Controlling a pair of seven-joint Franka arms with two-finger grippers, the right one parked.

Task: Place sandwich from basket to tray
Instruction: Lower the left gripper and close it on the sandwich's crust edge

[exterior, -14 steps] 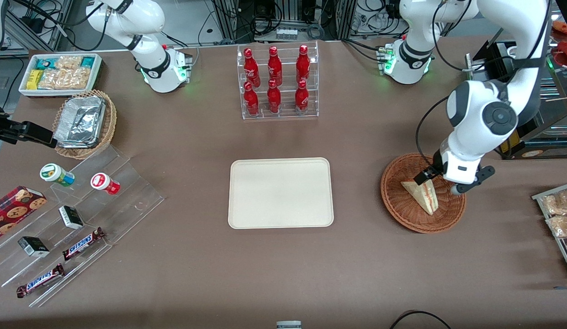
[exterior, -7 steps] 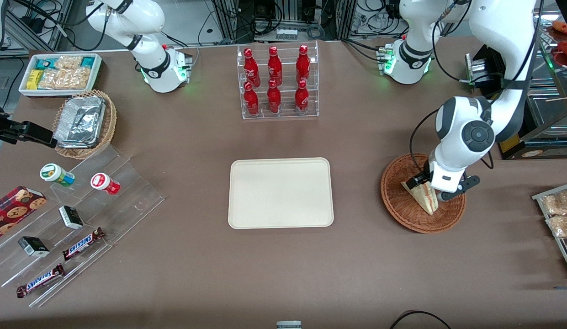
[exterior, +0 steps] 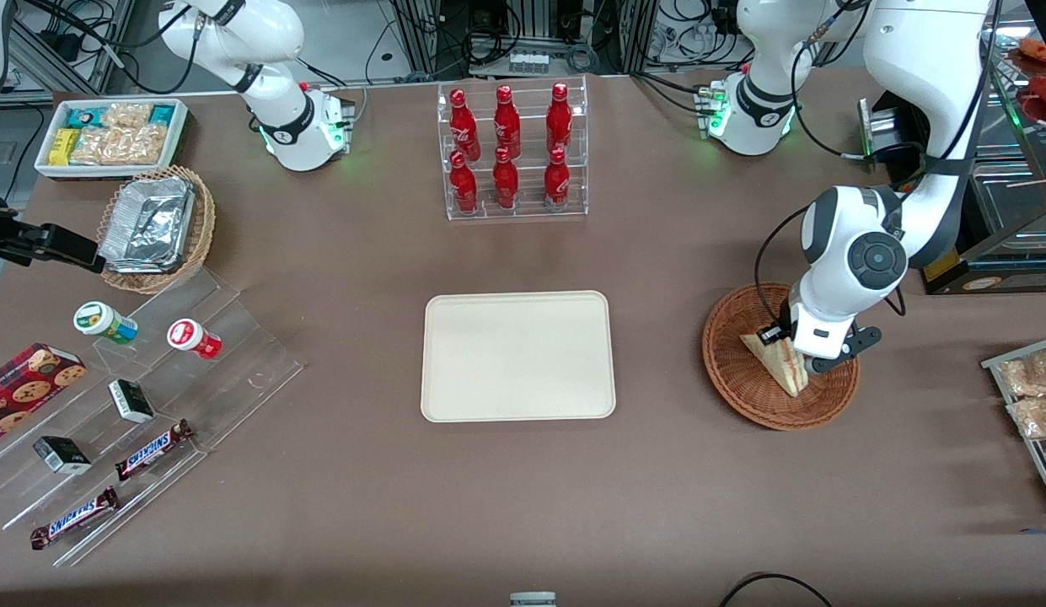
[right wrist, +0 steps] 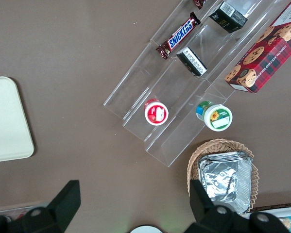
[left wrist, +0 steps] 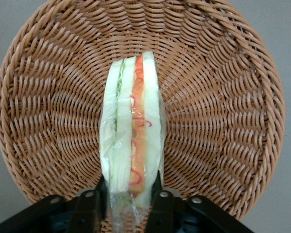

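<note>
Lowered since a second ago, your tool [left wrist: 130, 204] now pinches the sandwich [left wrist: 131, 131] by its broad faces, so the wedge stands on edge in the basket [exterior: 742, 388]; tray [exterior: 517, 355] waits.

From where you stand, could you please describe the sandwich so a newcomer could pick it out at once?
Toward the working arm's end of the table sits the reddish-brown wicker basket. In it stands the sandwich, a pale wedge with red and green filling, in clear wrap. The gripper straddles one end; nothing else lies in that basket.
</note>
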